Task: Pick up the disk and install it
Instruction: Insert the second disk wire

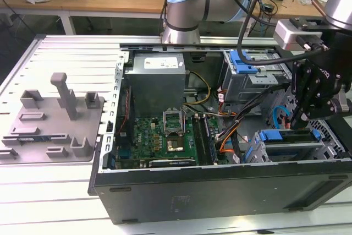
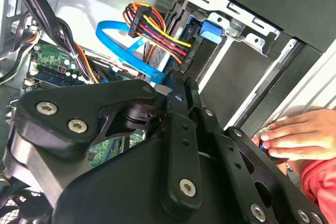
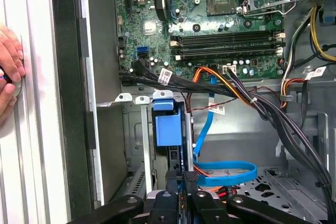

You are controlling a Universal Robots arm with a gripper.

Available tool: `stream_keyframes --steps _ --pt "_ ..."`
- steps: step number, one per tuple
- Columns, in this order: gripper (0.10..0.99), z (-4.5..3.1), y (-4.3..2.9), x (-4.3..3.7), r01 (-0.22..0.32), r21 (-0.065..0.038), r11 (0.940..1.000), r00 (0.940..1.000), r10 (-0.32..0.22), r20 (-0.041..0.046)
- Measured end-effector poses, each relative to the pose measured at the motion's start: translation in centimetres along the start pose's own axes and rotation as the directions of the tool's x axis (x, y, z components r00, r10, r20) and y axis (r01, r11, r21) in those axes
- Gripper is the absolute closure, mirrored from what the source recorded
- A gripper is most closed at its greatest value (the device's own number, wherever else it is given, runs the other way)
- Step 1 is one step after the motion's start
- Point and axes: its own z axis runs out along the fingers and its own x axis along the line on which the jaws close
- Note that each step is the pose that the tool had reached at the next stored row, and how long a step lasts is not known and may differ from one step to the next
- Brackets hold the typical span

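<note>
So the gripper (image 1: 300,118) is hanging down at the right side of the exterior view, right over the drive bay (image 1: 291,149) in the lower right corner of the open computer case (image 1: 220,191). The fingers (image 3: 189,182) are pinched together on a cable connector at the end of the disk (image 3: 169,129), which sits on edge in the bay with its blue carrier showing, its long axis running straight away from the fingers toward the motherboard (image 3: 210,19). A person's hand (image 2: 294,137) rests on the desk (image 3: 37,129) just outside the case wall, apart from the arm.
</note>
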Motion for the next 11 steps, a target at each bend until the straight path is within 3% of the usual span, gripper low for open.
stream_keyframes --steps 11 --pt "0.925 0.22 -0.09 -0.02 0.002 0.000 1.0000 1.0000 -0.002 0.0004"
